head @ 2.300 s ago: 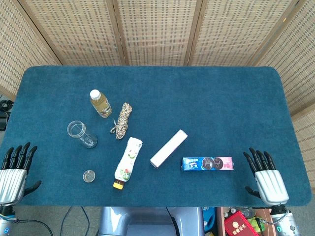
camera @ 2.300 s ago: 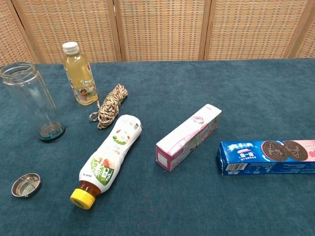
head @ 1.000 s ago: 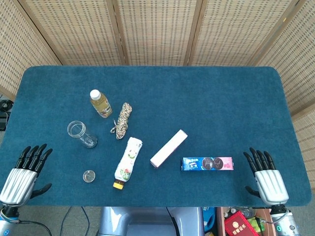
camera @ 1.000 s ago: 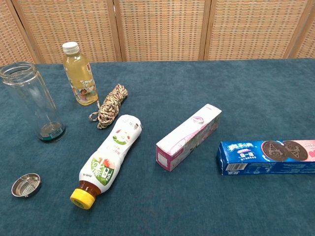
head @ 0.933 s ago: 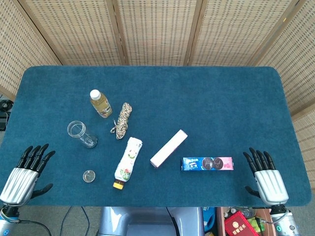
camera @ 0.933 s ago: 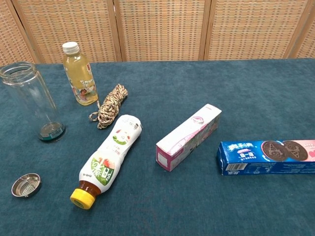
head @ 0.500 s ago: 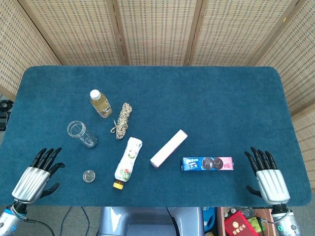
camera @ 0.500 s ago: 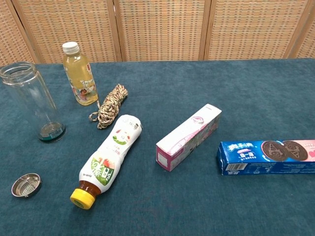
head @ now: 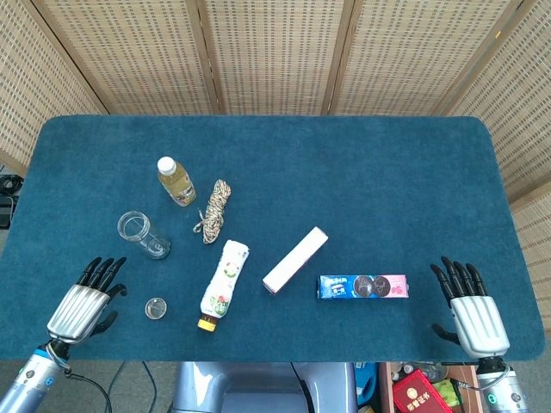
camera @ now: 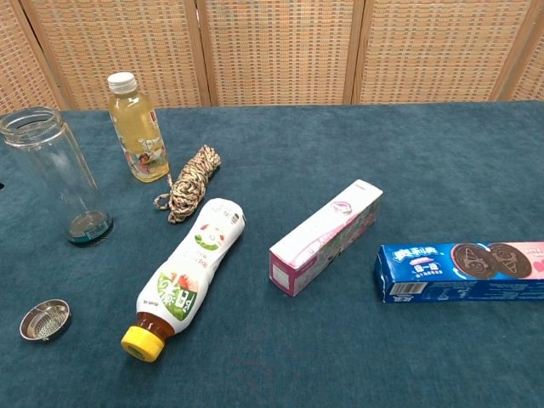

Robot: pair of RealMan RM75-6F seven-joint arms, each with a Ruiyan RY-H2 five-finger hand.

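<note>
Here, the left hand [head: 82,302] hovers with fingers spread and nothing in its grasp, just left of a small metal strainer lid [head: 156,307] that lies on the blue table [head: 344,172] in front of an upright empty glass jar [head: 142,234]. Right of the lid lie a yellow-capped bottle [head: 223,284] on its side, a pink box [head: 295,260] and a blue cookie box [head: 362,286], with the right hand [head: 469,311] beyond it, likewise spread and holding nothing.
</note>
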